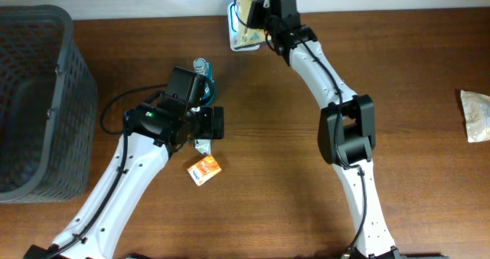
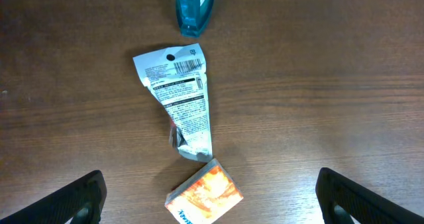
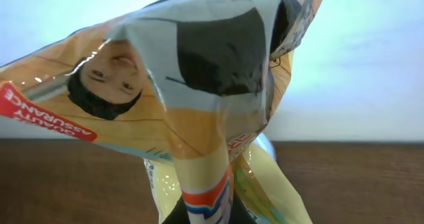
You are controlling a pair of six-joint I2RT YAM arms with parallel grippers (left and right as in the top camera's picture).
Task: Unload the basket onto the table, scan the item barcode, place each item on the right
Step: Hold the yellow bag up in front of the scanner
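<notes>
My right gripper (image 1: 256, 18) is shut on a crinkly snack bag (image 1: 243, 31) and holds it up at the table's far edge. In the right wrist view this yellow and orange bag (image 3: 199, 85), printed with a face, fills the frame; no barcode shows on it. My left gripper (image 1: 207, 126) hovers open over the middle of the table. Its fingers (image 2: 83, 197) stand wide apart on either side of a small orange box (image 2: 204, 194). A white packet (image 2: 179, 98) with a barcode (image 2: 186, 65) lies just beyond the box.
A blue bottle stands beyond the white packet. A grey mesh basket (image 1: 34, 98) stands at the left edge. Another pale packet (image 1: 476, 115) lies at the far right. A black cable (image 1: 115, 106) loops beside the left arm.
</notes>
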